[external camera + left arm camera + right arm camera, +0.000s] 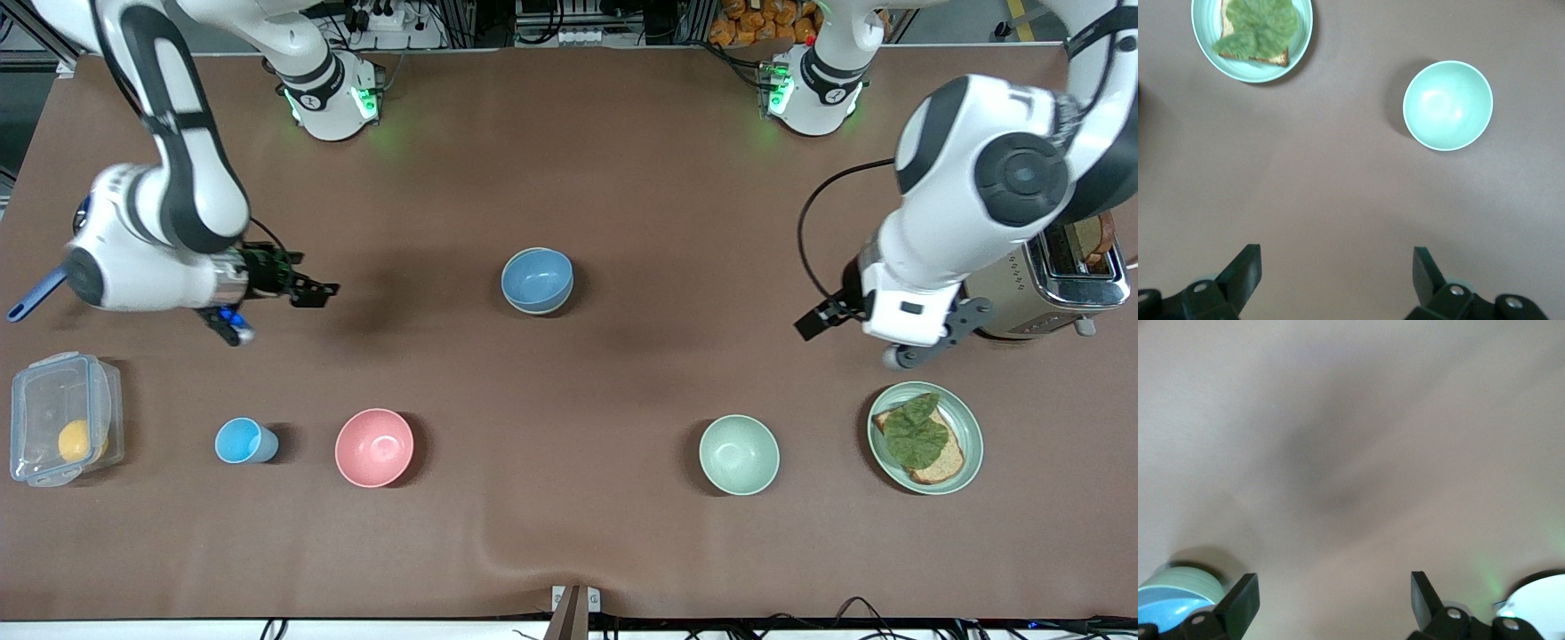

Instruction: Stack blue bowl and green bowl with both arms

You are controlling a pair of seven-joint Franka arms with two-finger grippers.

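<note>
The blue bowl [537, 277] stands mid-table, nested in the green bowl [536, 311], of which only a thin pale-green edge shows. In the right wrist view the same pair appears as the blue bowl [1168, 603] inside the green bowl's wall [1186, 577]. My right gripper [276, 313] [1331, 587] hangs open and empty over bare table toward the right arm's end. Toward the left arm's end, beside the toaster, my left gripper [851, 341] [1337, 263] is also open with nothing between its fingers.
A mint-green bowl [739, 454] [1448, 105] and a mint plate [973, 418] [1305, 33] with toast stand near the front camera. A pink bowl [374, 447], a sky-blue cup [242, 441] and a clear lidded box [62, 418] stand toward the right arm's end. A toaster [1058, 284] stands beside the left arm.
</note>
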